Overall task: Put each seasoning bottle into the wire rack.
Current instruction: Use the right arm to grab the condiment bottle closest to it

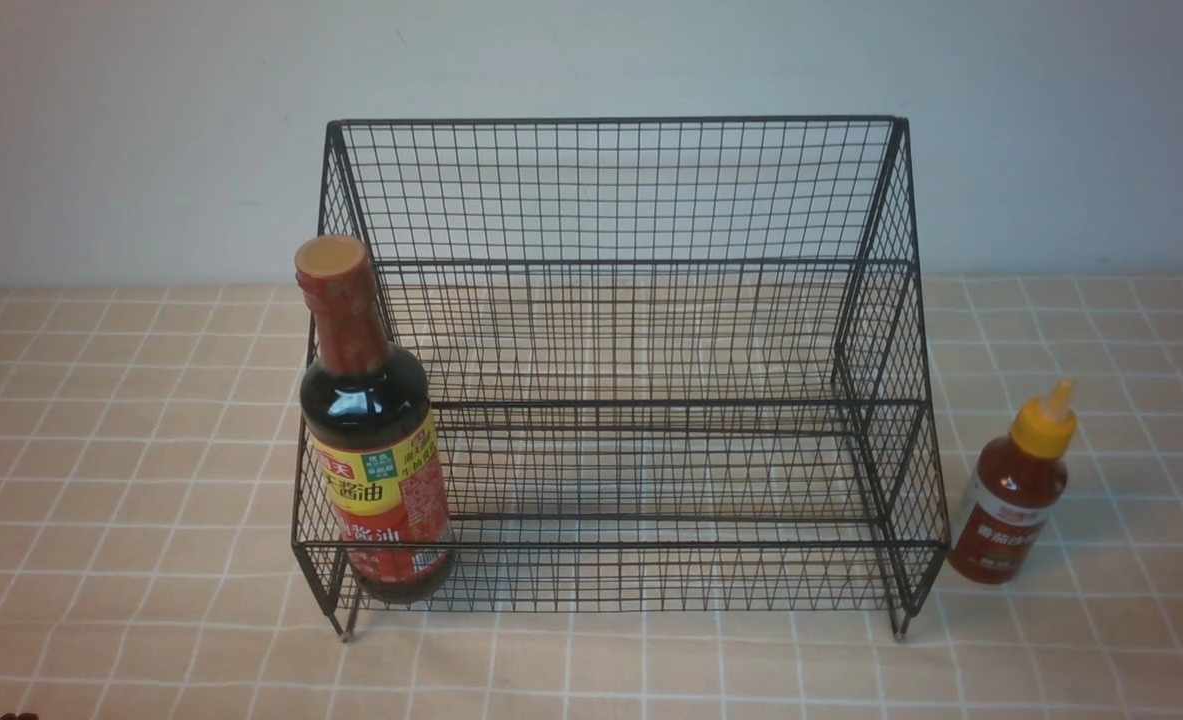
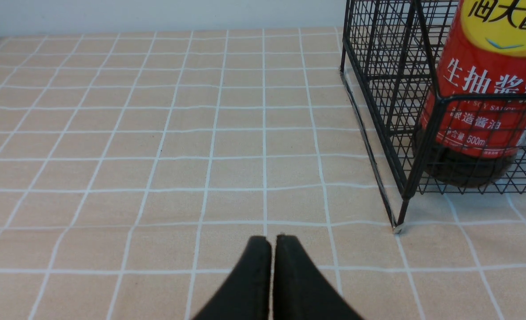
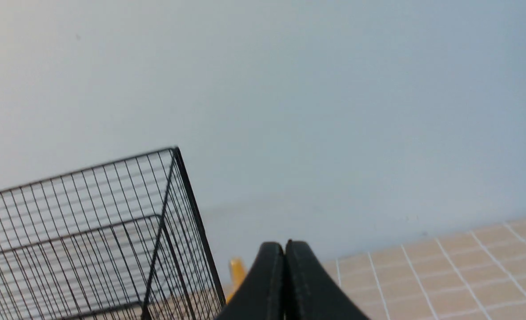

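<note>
The black wire rack (image 1: pixel 641 262) stands in the middle of the table. The tall soy-sauce bottle (image 1: pixel 371 430) stands upright inside its lower tier at the left end; it also shows in the left wrist view (image 2: pixel 485 89). The small red sauce bottle (image 1: pixel 1016 490) with a yellow nozzle cap stands on the table just right of the rack; only its yellow nozzle (image 3: pixel 237 271) shows in the right wrist view. My left gripper (image 2: pixel 271 240) is shut and empty, low over the table left of the rack (image 2: pixel 378 89). My right gripper (image 3: pixel 284 245) is shut and empty, near the rack's right side (image 3: pixel 174 222).
The table carries a tan cloth with white grid lines (image 1: pixel 131 450). A pale wall (image 1: pixel 131 140) rises right behind the rack. Only the dark tip of my left gripper shows in the front view, at the bottom left edge.
</note>
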Controlling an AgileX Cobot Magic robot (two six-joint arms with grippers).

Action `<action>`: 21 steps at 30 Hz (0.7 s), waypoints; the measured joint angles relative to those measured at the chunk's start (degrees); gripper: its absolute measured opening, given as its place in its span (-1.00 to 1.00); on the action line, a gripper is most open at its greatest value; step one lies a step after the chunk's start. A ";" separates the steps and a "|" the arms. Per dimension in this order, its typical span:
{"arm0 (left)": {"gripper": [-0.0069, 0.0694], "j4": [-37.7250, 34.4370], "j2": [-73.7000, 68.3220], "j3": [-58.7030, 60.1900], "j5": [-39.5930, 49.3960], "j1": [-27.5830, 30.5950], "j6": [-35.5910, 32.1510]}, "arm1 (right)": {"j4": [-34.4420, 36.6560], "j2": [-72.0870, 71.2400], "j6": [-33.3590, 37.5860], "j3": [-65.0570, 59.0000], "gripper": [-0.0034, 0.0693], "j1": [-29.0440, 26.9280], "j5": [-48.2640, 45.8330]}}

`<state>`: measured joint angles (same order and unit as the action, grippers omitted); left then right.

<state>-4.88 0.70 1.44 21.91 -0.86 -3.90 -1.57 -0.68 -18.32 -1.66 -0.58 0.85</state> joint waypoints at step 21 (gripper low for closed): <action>-0.84 -0.13 0.00 0.00 0.00 0.00 0.00 | -10.38 13.19 -8.63 8.25 -0.92 0.00 16.06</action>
<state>-5.01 0.70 1.44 21.91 -0.86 -3.90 -11.95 12.51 -26.95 6.60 -0.58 16.91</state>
